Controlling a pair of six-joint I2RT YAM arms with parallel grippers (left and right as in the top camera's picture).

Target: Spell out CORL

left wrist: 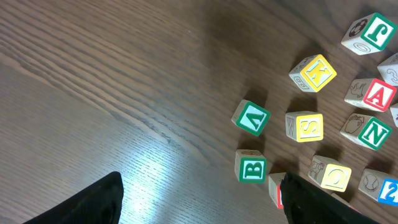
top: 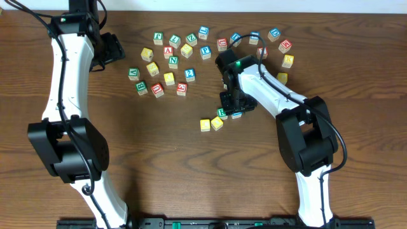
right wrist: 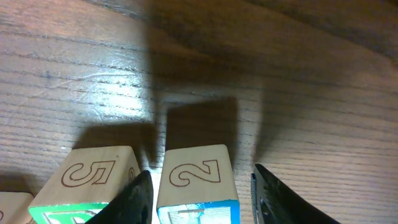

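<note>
Overhead: the right gripper (top: 230, 105) stands over the blue L cube (top: 236, 115). That cube ends a ragged row after two yellow cubes (top: 205, 124) and the green R cube (top: 222, 113), apparently finishing CORL.

Left wrist: the left gripper (left wrist: 200, 180), jaws wide and empty, hangs beside spare blocks (left wrist: 313, 73) reading K, S, B, N.

Right wrist: fingers (right wrist: 140, 198) straddle the L cube with a gap on one side, not pinching. Its side reads 2, its neighbour's 5.

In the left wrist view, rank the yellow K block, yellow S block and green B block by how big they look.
1. yellow K block: slightly the largest, tilted.
2. yellow S block and green B block: they look alike, so I won't rank them.
The differences are slight and may come from tilt.
</note>
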